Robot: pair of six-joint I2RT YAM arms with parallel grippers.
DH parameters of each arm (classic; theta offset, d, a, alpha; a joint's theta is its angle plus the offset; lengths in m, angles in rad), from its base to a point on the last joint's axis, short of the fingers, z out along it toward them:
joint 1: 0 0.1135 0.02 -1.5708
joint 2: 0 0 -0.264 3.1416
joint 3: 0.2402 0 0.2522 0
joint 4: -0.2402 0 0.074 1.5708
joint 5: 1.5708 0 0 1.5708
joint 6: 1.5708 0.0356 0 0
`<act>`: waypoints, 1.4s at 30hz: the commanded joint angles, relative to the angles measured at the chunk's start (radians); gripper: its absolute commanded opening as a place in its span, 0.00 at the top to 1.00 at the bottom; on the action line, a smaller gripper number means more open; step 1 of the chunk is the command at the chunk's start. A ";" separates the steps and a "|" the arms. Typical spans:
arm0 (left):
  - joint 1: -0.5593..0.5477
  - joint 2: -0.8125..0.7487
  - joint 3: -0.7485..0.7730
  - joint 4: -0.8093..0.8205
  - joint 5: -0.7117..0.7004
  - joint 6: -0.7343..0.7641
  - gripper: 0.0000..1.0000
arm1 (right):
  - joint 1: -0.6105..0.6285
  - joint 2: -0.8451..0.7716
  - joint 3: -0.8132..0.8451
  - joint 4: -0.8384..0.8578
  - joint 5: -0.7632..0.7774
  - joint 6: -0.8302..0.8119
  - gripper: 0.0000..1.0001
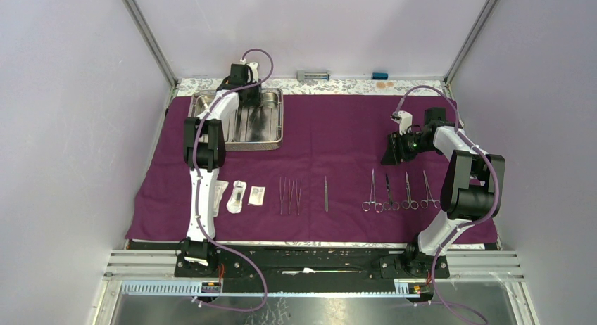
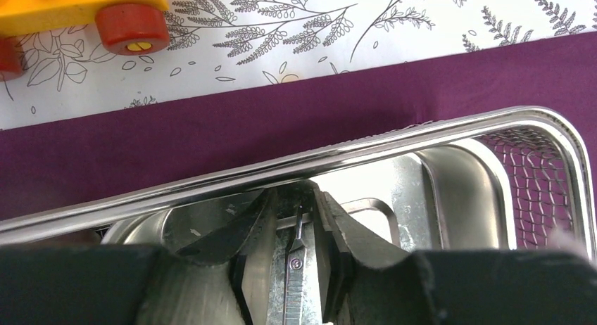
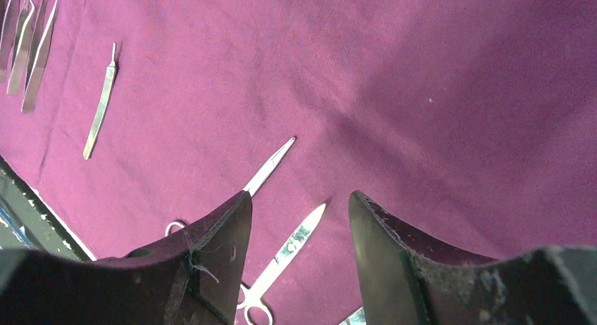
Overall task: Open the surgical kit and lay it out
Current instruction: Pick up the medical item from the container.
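Note:
The purple cloth [image 1: 338, 138] lies spread flat, with the steel tray [image 1: 271, 138] at its back left. My left gripper [image 1: 251, 103] reaches down into the tray [image 2: 450, 138]. Its jaws [image 2: 296, 198] stand a little apart round a thin steel handle [image 2: 294, 276] on the tray floor, with a gap on each side. Along the front of the cloth lie the packets [image 1: 236, 196], tweezers [image 1: 289, 196], a single handle [image 1: 326, 193] and ring-handled forceps [image 1: 389, 193]. My right gripper [image 1: 391, 153] hovers open above the forceps [image 3: 281, 258], empty [image 3: 299, 202].
An orange toy car [image 2: 77, 8] with red wheels sits on the patterned paper [image 2: 394, 22] just beyond the tray's far rim. A grey object [image 1: 313, 75] and a blue one [image 1: 380, 75] lie at the back edge. Pale walls close in both sides.

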 commanded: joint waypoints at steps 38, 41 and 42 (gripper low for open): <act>0.016 -0.076 0.169 -0.106 0.023 -0.022 1.00 | 0.004 -0.048 0.026 -0.001 -0.035 0.005 0.40; 0.015 -0.129 0.136 -0.096 0.040 -0.036 1.00 | 0.011 -0.070 0.023 0.029 -0.053 0.035 0.40; 0.015 -0.152 0.119 -0.089 0.048 -0.044 1.00 | 0.016 -0.080 0.023 0.043 -0.061 0.052 0.41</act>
